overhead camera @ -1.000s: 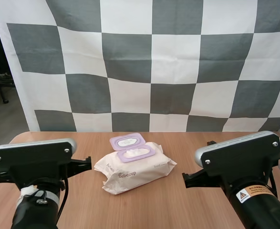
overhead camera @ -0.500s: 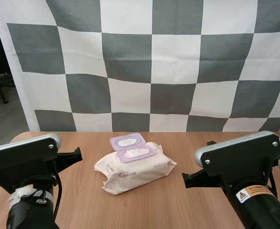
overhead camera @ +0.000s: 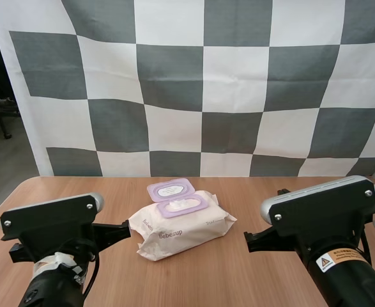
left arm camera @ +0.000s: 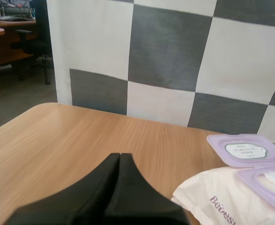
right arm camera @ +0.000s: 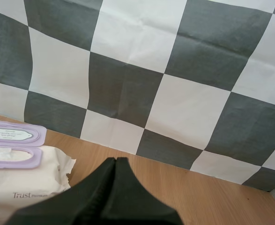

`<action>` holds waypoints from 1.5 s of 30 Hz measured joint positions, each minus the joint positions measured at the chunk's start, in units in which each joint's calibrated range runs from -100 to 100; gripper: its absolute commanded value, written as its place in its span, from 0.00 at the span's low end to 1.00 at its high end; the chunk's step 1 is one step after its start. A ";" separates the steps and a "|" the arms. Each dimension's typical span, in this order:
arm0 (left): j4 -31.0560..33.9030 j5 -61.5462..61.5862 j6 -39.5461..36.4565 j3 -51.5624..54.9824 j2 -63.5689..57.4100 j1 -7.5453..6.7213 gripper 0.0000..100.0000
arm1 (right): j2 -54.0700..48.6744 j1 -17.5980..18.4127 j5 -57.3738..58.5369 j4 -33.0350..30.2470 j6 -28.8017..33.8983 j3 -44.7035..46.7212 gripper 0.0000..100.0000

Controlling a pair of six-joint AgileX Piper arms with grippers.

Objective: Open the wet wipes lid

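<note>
Pack between arms, long axis left-right, lid already open. Left jaws nearer, closed; right jaws closed too.

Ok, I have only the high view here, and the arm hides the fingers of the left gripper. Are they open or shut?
Observer: Shut. In the left wrist view the left gripper is one dark wedge, holding nothing.
Operator: And the right one?
Observer: The right gripper is shut too, on nothing.
Operator: Do the left tips point at the pack?
Observer: No. The wet wipes pack lies beside the shut fingers; ahead of the tips is bare table.
</note>
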 measured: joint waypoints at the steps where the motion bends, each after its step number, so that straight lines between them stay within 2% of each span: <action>1: 1.78 0.42 -1.49 0.00 0.00 -0.46 0.00 | 0.00 0.00 0.00 0.00 0.00 0.00 0.00; 6: 10.35 0.42 -7.50 0.00 0.00 -3.25 0.00 | 0.00 0.00 2.11 -0.28 0.00 0.00 0.00; 8: 13.51 0.42 -8.07 0.00 0.00 -4.61 0.00 | 0.00 0.00 6.21 -0.78 0.29 0.00 0.00; 10: 15.35 0.42 -8.07 0.00 0.00 -5.31 0.00 | 0.00 0.00 8.01 -1.35 0.74 0.00 0.00; 12: 19.44 0.42 -6.29 0.00 0.00 -7.39 0.00 | 0.00 0.00 11.89 -4.92 3.69 0.00 0.00; 20: 20.95 0.42 -5.44 0.00 0.00 -13.67 0.00 | 0.00 0.00 12.75 -17.51 15.02 4.40 0.00; 23: 20.95 0.42 -5.44 0.00 0.00 -15.62 0.00 | 0.00 0.00 10.85 -19.70 17.37 6.61 0.00; 25: 20.95 0.42 -5.44 0.00 -0.29 -16.16 0.00 | 0.00 0.00 9.51 -19.93 17.46 8.17 0.00; 31: 20.80 0.42 -6.03 0.00 -3.88 -16.16 0.00 | 0.00 0.00 6.62 -19.93 18.26 9.59 0.00; 36: 19.51 6.39 -8.01 0.00 -7.82 -16.16 0.00 | 0.00 0.00 6.39 -19.67 18.61 9.59 0.00; 42: 19.51 7.69 -9.03 0.00 -7.82 -16.16 0.00 | 0.00 0.00 -4.26 -12.43 21.43 9.59 0.00; 45: 19.77 7.69 -8.83 0.00 -7.82 -16.08 0.00 | 0.00 0.00 -5.56 -10.81 21.27 9.59 0.00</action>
